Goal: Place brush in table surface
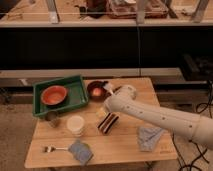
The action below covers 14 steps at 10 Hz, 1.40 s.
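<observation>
Hand (111, 101) low over the brush (108, 90) on the bench (120, 150).
Brush head seems propped on the bowl (95, 90), hence a pickup first; the hand's grip cannot be told.

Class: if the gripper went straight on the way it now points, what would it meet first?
Likely the brush, lying by the dark bowl ahead of the gripper over the table surface; height unclear, so it might pass above.

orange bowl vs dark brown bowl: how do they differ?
The orange bowl sits inside the green plastic tray; the dark brown bowl stands directly on the pale slatted tabletop. The orange bowl looks wider than the dark one. The gripper is beside the dark bowl, apart from the orange one. Both are round and upright.
</observation>
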Motion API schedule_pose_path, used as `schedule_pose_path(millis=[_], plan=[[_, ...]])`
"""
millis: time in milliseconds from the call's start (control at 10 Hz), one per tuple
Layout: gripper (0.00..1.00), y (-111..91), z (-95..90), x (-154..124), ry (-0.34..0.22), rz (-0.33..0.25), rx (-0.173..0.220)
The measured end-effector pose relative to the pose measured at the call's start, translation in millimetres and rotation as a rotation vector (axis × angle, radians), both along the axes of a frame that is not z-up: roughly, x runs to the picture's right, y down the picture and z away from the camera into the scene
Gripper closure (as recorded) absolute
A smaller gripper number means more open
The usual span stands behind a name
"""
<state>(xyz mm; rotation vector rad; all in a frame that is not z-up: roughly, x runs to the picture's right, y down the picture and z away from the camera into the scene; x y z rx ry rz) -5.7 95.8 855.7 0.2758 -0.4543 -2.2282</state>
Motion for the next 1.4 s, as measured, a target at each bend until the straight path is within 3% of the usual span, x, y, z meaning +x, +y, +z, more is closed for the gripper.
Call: schedule_pose_path(millis=[200,700,900,1200,1400], plan=[[0.2,-12.7,0.6,-7.6,-0.015,0.005,0.032],[0.2,-14.5,1.0,-5.5,-0.011,0.011,0.035],[0.2,-24.9,7.5,6.1,0.018,0.019,0.039],[0.2,-57.5,23.1,41.1,0.045,0.054,0.046],[0.2,-62.3,22.0,44.6,0.048,0.067,0.042]])
